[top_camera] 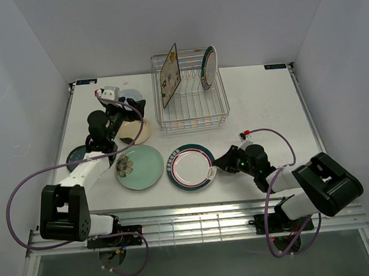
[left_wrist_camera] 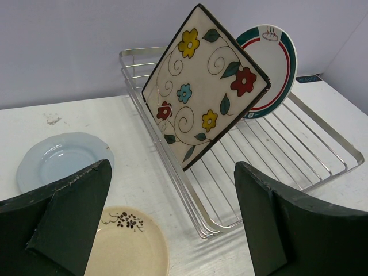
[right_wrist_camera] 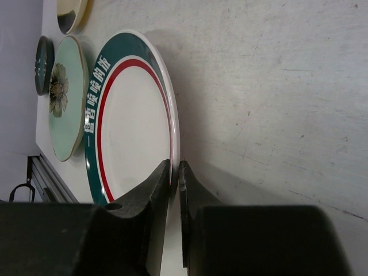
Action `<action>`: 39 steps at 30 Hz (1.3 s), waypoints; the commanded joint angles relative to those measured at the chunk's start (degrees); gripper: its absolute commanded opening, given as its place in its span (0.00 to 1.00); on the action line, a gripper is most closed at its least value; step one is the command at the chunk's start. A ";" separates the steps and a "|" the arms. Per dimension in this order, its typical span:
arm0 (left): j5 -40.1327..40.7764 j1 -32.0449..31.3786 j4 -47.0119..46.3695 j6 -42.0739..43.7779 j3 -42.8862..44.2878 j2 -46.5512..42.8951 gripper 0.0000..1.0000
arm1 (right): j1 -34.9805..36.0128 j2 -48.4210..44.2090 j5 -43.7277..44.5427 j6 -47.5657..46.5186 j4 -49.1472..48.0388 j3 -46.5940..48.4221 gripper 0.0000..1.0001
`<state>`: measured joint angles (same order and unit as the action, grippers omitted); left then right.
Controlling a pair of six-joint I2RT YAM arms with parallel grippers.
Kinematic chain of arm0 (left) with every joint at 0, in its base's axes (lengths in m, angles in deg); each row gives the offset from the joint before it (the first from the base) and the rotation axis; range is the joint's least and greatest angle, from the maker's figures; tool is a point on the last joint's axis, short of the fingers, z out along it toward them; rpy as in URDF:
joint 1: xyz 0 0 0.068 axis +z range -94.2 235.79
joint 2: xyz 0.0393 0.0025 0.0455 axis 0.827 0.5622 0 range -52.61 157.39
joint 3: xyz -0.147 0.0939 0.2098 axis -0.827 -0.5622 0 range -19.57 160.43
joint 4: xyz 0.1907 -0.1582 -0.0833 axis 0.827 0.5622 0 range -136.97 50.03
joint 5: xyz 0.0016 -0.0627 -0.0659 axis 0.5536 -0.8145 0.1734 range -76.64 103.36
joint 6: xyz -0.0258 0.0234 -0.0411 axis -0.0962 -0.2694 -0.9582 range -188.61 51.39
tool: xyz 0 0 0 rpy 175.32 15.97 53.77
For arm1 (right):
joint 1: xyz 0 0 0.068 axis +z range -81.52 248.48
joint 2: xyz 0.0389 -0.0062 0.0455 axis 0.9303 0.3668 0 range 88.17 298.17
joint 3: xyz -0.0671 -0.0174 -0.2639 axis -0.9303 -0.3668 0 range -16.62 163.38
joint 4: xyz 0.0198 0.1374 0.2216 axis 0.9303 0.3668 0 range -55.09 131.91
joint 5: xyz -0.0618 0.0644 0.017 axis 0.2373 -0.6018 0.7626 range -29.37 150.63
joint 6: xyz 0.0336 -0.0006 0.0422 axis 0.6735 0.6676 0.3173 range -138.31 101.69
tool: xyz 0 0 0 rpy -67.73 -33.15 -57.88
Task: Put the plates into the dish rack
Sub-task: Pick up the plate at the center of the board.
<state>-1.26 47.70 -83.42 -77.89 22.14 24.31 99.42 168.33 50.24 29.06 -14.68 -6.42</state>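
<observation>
The right fingers (right_wrist_camera: pixel 150 201) are almost closed and pinch the near rim of the white plate with teal and red bands (right_wrist_camera: pixel 129 126), which is on the desk (right_wrist_camera: pixel 276 86). Beyond this plate, further from the fingers, lie the pale green plate (right_wrist_camera: pixel 72 115) and the dark teal plate (right_wrist_camera: pixel 43 63).

The left fingers (left_wrist_camera: pixel 69 213) are spread wide and hold nothing. The cream plate (left_wrist_camera: pixel 126 244) lies on the desk below and between them, and the blue-grey plate (left_wrist_camera: pixel 57 158) just past the left one. Ahead of them, the wire dish rack (left_wrist_camera: pixel 270 149) holds the square floral plate (left_wrist_camera: pixel 204 86), leaning on its edge. Behind it a second banded plate (left_wrist_camera: pixel 273 63) stands upright.
</observation>
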 commanded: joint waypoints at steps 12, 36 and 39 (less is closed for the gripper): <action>-0.51 -0.43 -0.20 0.05 -0.32 -2.04 0.98 | 0.44 -3.61 1.52 -1.58 0.19 -1.41 0.22; 0.28 -2.01 -0.29 1.81 -1.37 -3.62 0.98 | 1.05 4.03 -0.07 -0.53 -5.70 -0.53 0.35; 0.37 -2.10 -0.29 1.89 -1.37 -3.71 0.98 | 1.14 5.62 -0.77 0.17 -7.80 -0.53 0.34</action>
<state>-1.10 45.95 -83.42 -76.53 21.29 23.29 100.12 172.39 50.30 29.13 -18.06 -7.76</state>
